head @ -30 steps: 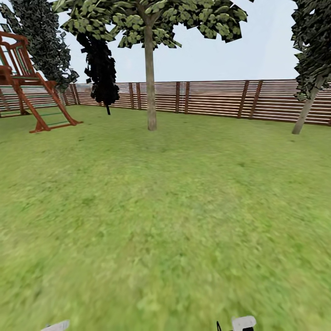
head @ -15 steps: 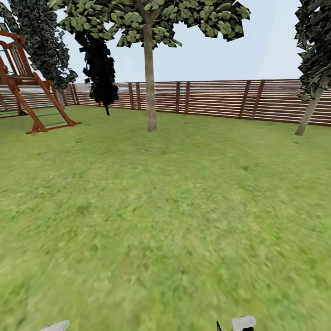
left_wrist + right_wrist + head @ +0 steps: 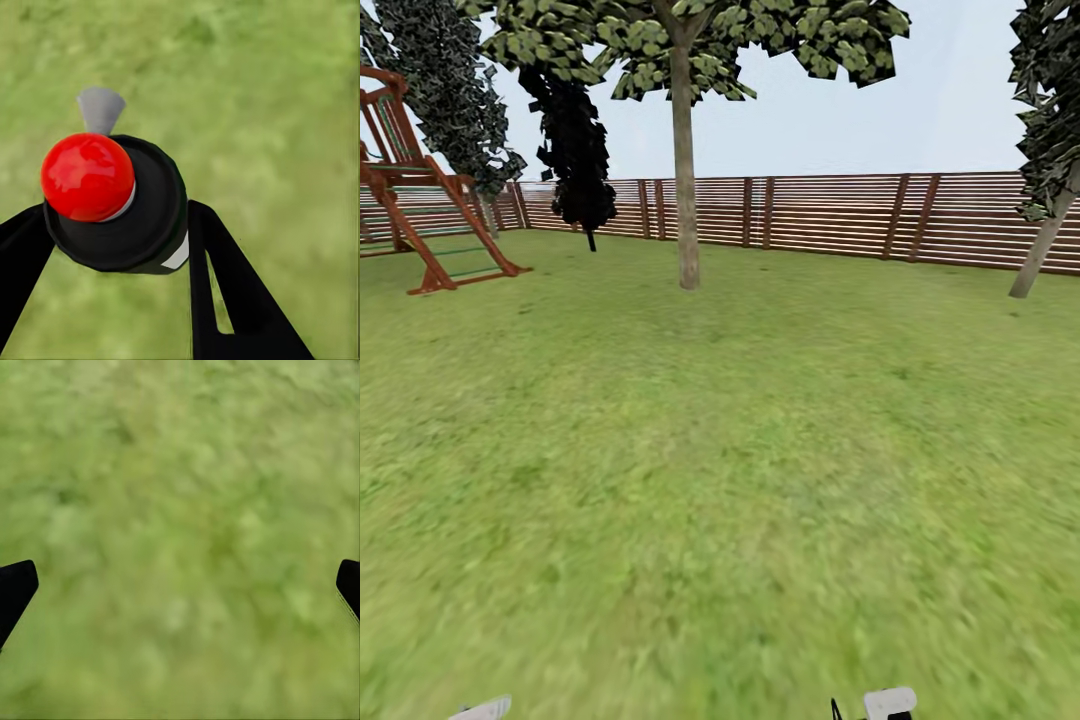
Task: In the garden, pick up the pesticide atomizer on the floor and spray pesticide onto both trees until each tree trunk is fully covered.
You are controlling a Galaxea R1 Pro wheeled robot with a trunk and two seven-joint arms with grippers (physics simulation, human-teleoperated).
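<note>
The left gripper (image 3: 112, 247) was pinched on the pesticide atomizer (image 3: 127, 217), its two black fingers (image 3: 225, 292) pressed against either side of the dark bottle. Seen from above along the fingers, the atomizer showed its round red top (image 3: 88, 176), a grey nozzle (image 3: 100, 109) jutting past it, and a sliver of white label (image 3: 178, 255). Blurry green grass lay below it.

The right gripper (image 3: 180, 585) was spread wide, only the black tips of its fingers (image 3: 15, 589) showing at the two edges of the right wrist view, with nothing but grass between them.

In the head view, the floor (image 3: 720, 480) stretched ahead as open lawn. One tree (image 3: 683, 40) stood ahead, its straight grey-tan tree trunk (image 3: 685, 180) rising from the grass in front of the reddish-brown slat fence (image 3: 830, 215). A second tree's leaning trunk (image 3: 1045, 245) stood far to the right. A black cypress-like tree (image 3: 575, 150) and a red-brown wooden play frame (image 3: 420, 200) stood to the left.
</note>
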